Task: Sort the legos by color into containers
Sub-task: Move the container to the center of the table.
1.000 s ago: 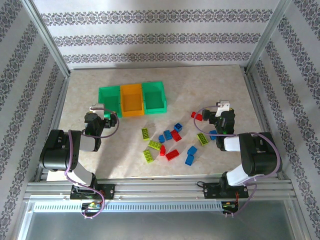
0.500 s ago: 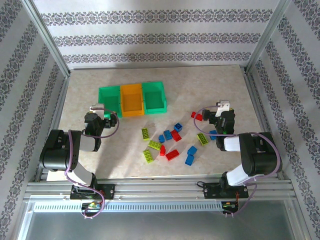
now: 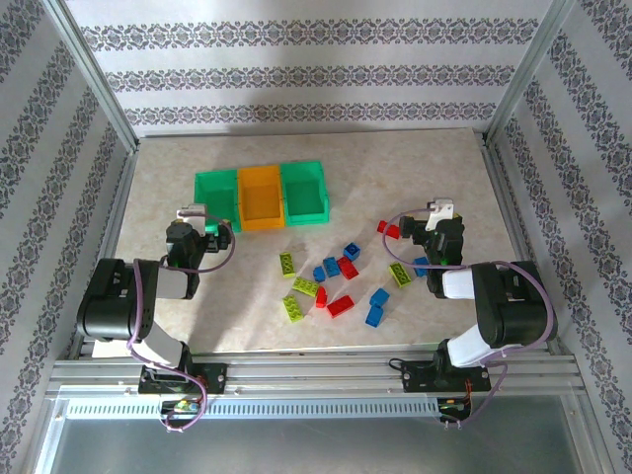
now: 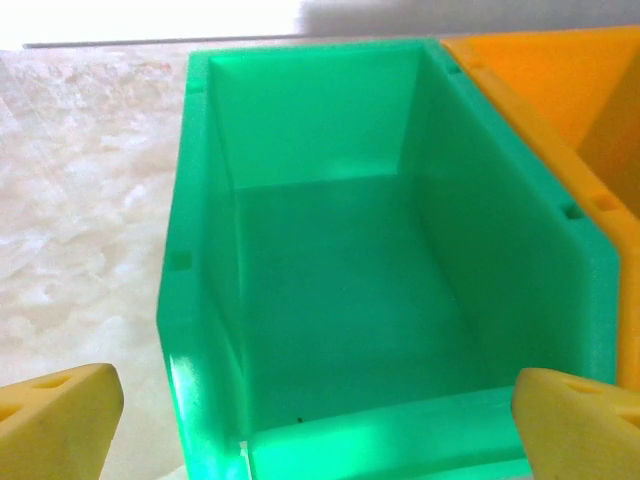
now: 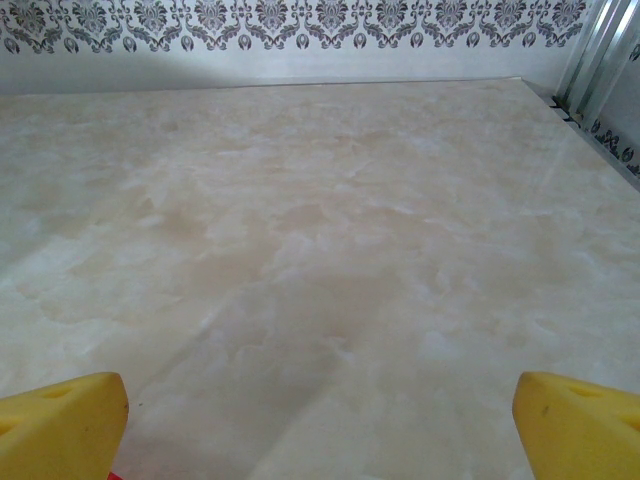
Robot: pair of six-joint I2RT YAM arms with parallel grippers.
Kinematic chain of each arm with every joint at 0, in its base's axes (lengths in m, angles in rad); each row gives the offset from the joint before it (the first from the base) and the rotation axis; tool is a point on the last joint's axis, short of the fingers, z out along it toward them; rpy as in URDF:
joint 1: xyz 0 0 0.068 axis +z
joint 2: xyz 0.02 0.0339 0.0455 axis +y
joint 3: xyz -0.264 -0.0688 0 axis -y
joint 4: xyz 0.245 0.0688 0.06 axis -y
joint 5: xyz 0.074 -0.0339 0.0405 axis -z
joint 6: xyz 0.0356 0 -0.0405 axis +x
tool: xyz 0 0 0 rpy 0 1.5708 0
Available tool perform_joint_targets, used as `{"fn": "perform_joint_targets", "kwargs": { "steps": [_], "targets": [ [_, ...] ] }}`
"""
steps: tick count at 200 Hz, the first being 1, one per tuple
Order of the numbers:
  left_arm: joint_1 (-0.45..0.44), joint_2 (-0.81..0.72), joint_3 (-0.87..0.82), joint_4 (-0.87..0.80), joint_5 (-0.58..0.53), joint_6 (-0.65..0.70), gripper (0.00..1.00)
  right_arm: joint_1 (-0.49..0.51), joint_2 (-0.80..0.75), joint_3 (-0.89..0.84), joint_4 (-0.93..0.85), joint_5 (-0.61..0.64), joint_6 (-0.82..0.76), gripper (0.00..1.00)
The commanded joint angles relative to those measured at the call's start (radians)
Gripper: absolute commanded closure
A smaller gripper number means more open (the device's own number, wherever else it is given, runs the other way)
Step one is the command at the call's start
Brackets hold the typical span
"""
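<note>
Legos (image 3: 336, 281) lie loose on the counter (image 3: 425, 168), none of them in a bin.

Containers: the orange bin (image 3: 261, 197) is the middle of a joined row. The left green bin (image 3: 215, 190) touches one side and the right green bin (image 3: 304, 193) touches the other.

Brick scatter, placed from the orange bin:
- Three yellow-green bricks (image 3: 304, 286) sit nearer the arm bases than the orange bin and slightly to its right.
- Red bricks (image 3: 340, 305) and blue bricks (image 3: 375, 306) are mixed further to the right of the orange bin, also on the arm-base side.
- A single red brick (image 3: 390, 229) lies well to the right of the orange bin, just beside the right arm's wrist.

Left pincer (image 4: 320, 440): open. Its yellow fingers (image 4: 60, 420) stand wide apart at the lower corners of the left wrist view, with nothing held between them. It faces the near end wall of the left green bin, and the orange bin's wall shows at the right edge. The green bin's floor is bare.

Right pincer (image 5: 320, 430): open, with its fingers (image 5: 60, 425) spread to the lower corners of the right wrist view and nothing gripped. Bare counter runs ahead to the patterned back wall. A sliver of red shows at the bottom edge beside the left-hand finger, and I cannot tell which brick it is.
</note>
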Motion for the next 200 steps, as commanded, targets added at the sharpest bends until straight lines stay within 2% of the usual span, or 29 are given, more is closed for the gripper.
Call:
{"fn": "perform_joint_targets", "kwargs": {
  "steps": [1, 64, 82, 101, 129, 161, 200],
  "targets": [
    [0.008, -0.079, 0.014, -0.049, -0.003, 0.000, 0.00, -0.009, -0.001, 0.013, 0.006, -0.020, -0.013, 0.01],
    [0.008, -0.305, 0.022, -0.185, -0.084, -0.043, 0.00, -0.008, -0.119, -0.010, -0.034, 0.043, 0.002, 0.02],
    [0.008, -0.355, 0.083, -0.309, -0.165, -0.094, 0.00, -0.003, -0.199, -0.010, -0.098, 0.105, 0.016, 0.02],
    [0.009, -0.378, 0.173, -0.461, -0.173, -0.109, 0.00, -0.002, -0.301, -0.007, -0.219, 0.173, 0.047, 0.02],
    [0.011, -0.349, 0.307, -0.662, -0.209, -0.171, 0.01, 0.007, -0.432, 0.030, -0.410, 0.247, 0.093, 0.01],
    [0.015, -0.245, 0.473, -0.861, -0.213, -0.226, 0.00, 0.025, -0.559, 0.067, -0.605, 0.293, 0.191, 0.02],
    [0.017, -0.106, 0.629, -1.052, -0.235, -0.272, 0.01, 0.038, -0.640, 0.156, -0.873, 0.309, 0.316, 0.02]
  ]
}}
